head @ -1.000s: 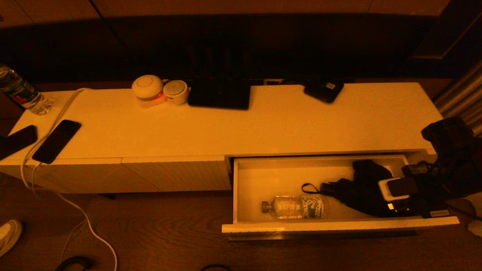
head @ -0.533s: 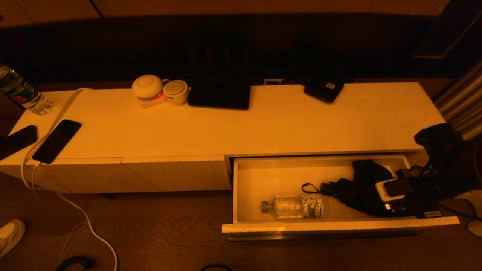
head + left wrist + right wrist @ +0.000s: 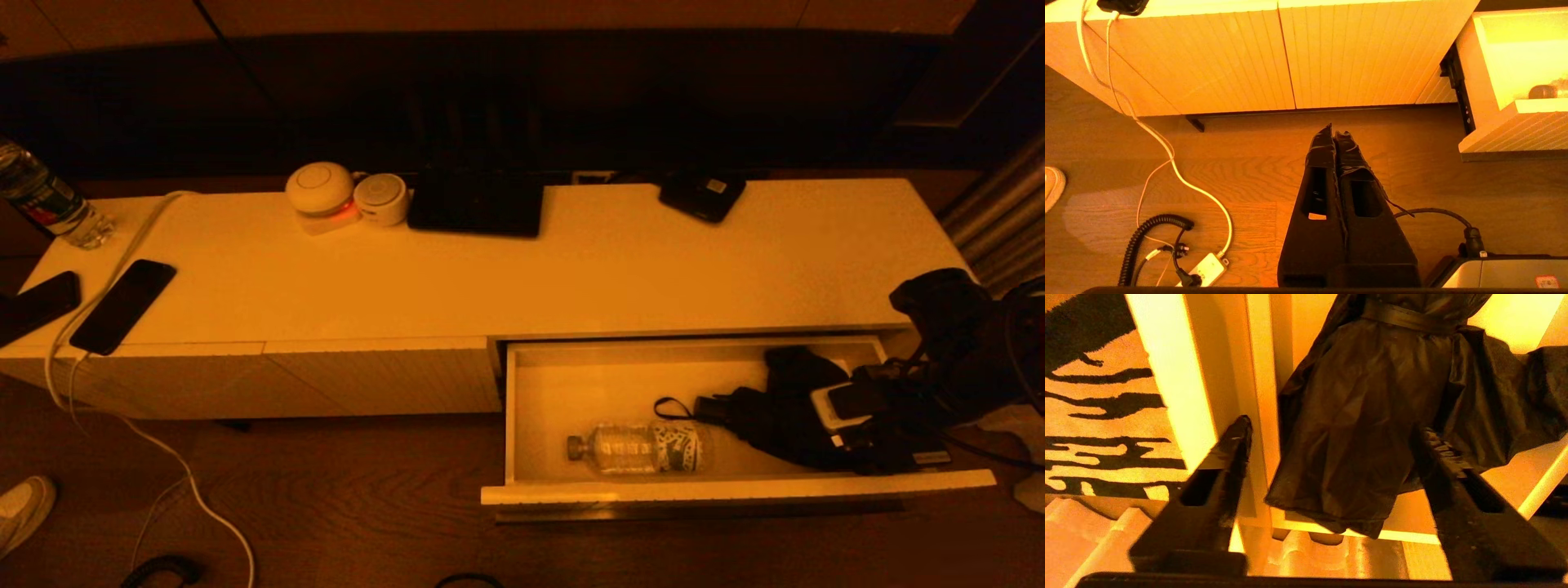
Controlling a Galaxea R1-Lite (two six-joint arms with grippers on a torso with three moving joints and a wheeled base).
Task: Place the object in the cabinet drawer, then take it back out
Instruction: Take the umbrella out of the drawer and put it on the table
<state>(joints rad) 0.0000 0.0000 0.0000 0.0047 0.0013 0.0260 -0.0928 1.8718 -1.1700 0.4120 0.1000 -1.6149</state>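
Observation:
The cabinet drawer (image 3: 653, 492) stands pulled out at the right end of the cabinet (image 3: 571, 269). A black folded umbrella (image 3: 767, 416) with a wrist strap lies in the drawer's right half. My right gripper (image 3: 857, 429) is down inside the drawer at the umbrella's right end. In the right wrist view it is open (image 3: 1337, 447), one finger on each side of the umbrella's cloth (image 3: 1363, 416). My left gripper (image 3: 1335, 132) is shut on nothing, parked over the wood floor in front of the cabinet's ribbed panels (image 3: 1249, 53), left of the drawer (image 3: 1515, 126).
A clear water bottle (image 3: 641, 449) lies in the drawer beside the umbrella's handle. On the cabinet top are two phones (image 3: 122, 306), a bottle (image 3: 45, 204), two round devices (image 3: 320, 192), a black tablet (image 3: 476, 204) and a white cable (image 3: 135, 241). A power strip (image 3: 1202, 269) lies on the floor.
My right arm has dropped lower and slid a little left, deeper into the drawer over the umbrella's end. The umbrella, bottle and drawer have not moved.

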